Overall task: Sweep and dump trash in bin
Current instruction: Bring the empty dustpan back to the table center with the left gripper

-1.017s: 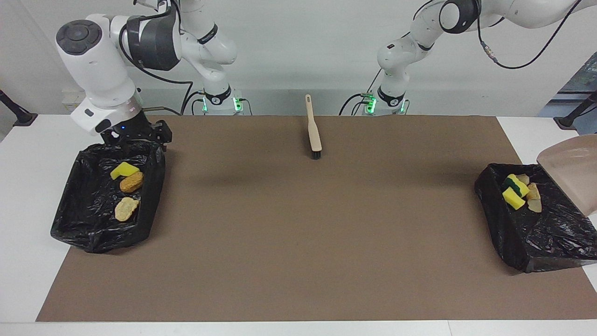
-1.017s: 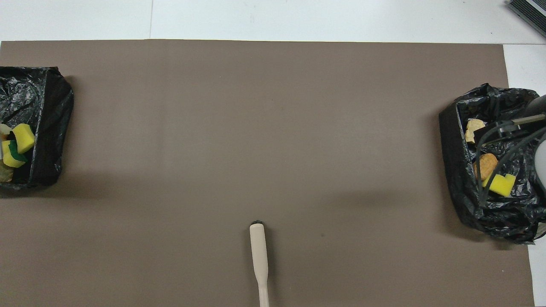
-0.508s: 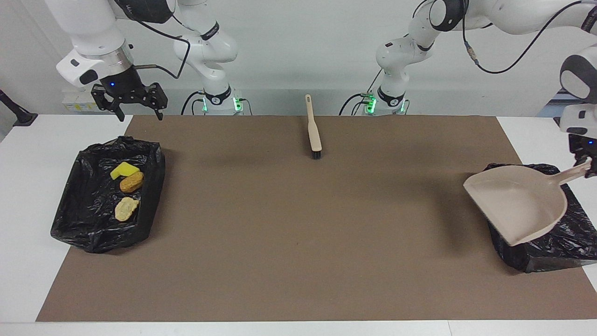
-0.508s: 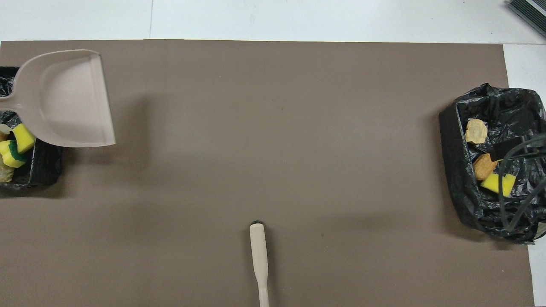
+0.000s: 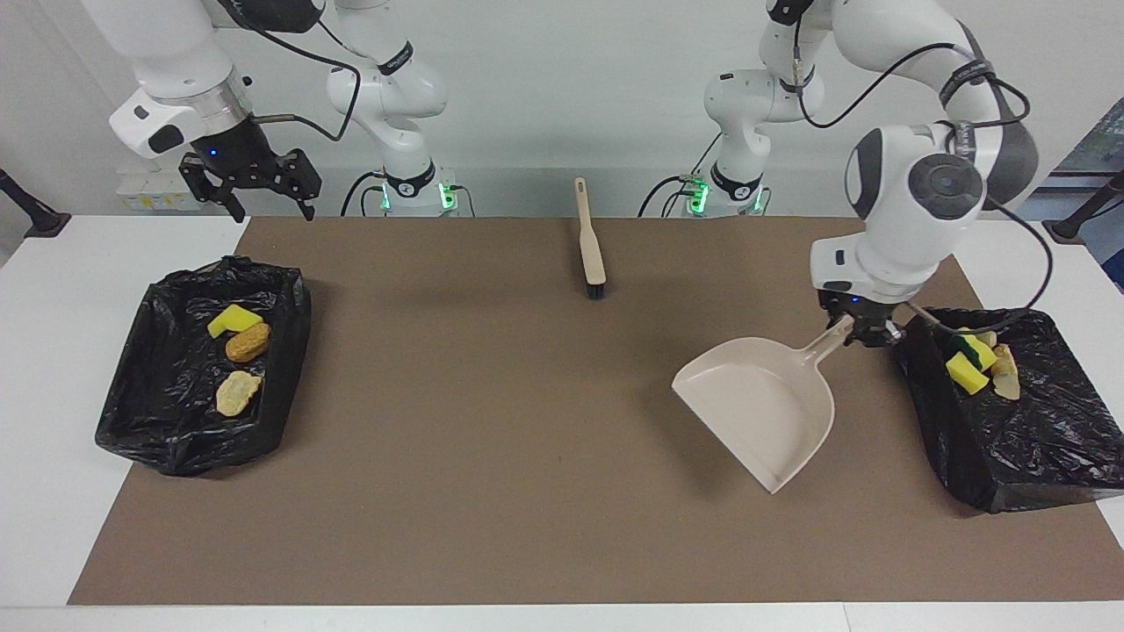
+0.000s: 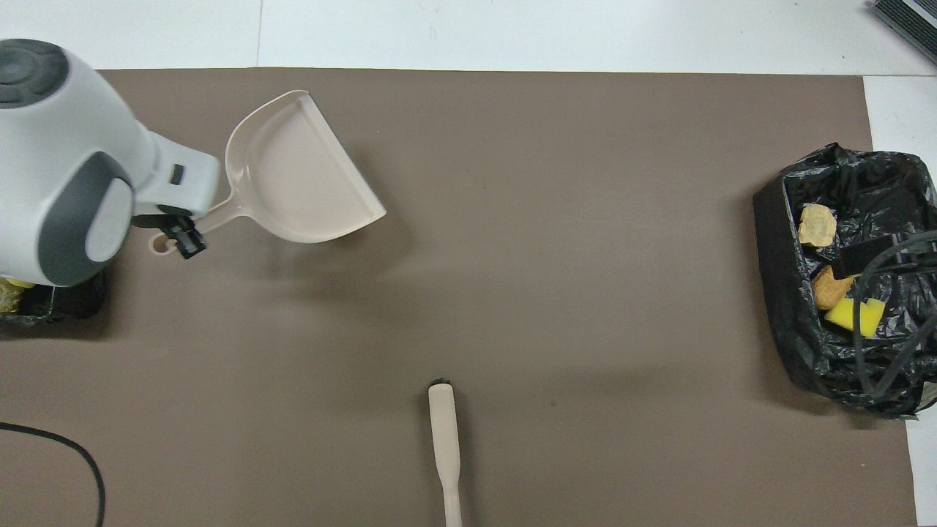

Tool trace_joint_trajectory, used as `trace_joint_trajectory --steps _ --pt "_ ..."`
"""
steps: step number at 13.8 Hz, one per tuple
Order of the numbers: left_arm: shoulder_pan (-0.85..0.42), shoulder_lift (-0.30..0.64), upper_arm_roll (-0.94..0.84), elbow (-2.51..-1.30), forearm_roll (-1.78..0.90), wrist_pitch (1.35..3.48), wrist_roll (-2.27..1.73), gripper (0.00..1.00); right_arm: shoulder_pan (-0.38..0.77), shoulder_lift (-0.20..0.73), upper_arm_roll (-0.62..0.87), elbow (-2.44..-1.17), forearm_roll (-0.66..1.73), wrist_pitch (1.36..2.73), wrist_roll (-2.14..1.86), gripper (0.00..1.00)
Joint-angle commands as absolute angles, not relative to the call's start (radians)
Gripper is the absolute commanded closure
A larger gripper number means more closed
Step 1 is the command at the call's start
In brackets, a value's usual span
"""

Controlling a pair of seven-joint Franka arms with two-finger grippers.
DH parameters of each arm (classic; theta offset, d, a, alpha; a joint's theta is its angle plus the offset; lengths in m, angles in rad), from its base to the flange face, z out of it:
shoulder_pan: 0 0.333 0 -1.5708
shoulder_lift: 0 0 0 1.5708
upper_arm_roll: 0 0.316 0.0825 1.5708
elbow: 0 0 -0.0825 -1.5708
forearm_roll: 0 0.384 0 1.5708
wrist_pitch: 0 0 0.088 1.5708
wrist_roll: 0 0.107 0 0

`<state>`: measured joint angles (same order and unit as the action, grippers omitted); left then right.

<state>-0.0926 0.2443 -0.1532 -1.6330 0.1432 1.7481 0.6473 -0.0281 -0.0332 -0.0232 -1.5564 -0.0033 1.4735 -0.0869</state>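
Facing view: we see the mat point(image 5: 492, 456), two bins point(image 5: 202, 369) point(image 5: 1010, 412) at its ends holding the trash point(image 5: 970, 362), scraps lying every way; left gripper point(image 5: 865, 332) clamps the dustpan point(image 5: 760, 408) handle; right gripper point(image 5: 250, 180) wide over the table; brush point(image 5: 590, 241) points lengthwise from the robots

Nothing readable here tbh, no text, labels, brand names or numbers that I can make out on anything in either view.
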Motion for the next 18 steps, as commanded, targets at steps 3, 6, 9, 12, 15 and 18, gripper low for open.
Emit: trace_joint_trajectory --steps 3,6,9,12,15,18 --pt "-0.239 0.253 -0.132 -1.721 0.005 1.902 0.127 1.00 -0.026 -0.051 -0.028 -1.572 0.017 1.471 -0.074 0.00" --pt "-0.287 0.281 -0.132 -1.736 -0.099 1.957 -0.149 1.00 -0.025 -0.051 -0.020 -1.572 0.018 1.471 -0.075 0.00" --pt "-0.328 0.296 -0.135 -1.755 -0.146 2.040 -0.314 1.00 -0.025 -0.051 -0.020 -1.572 0.018 1.471 -0.074 0.00" --pt "-0.353 0.296 -0.152 -1.811 -0.212 2.113 -0.330 1.00 -0.025 -0.051 -0.020 -1.572 0.018 1.471 -0.074 0.00" --pt "-0.420 0.296 -0.153 -1.865 -0.213 2.193 -0.394 1.00 -0.025 -0.051 -0.020 -1.572 0.018 1.471 -0.074 0.00" --pt "-0.446 0.287 -0.178 -1.903 -0.212 2.209 -0.387 1.00 -0.025 -0.051 -0.020 -1.572 0.018 1.471 -0.074 0.00"
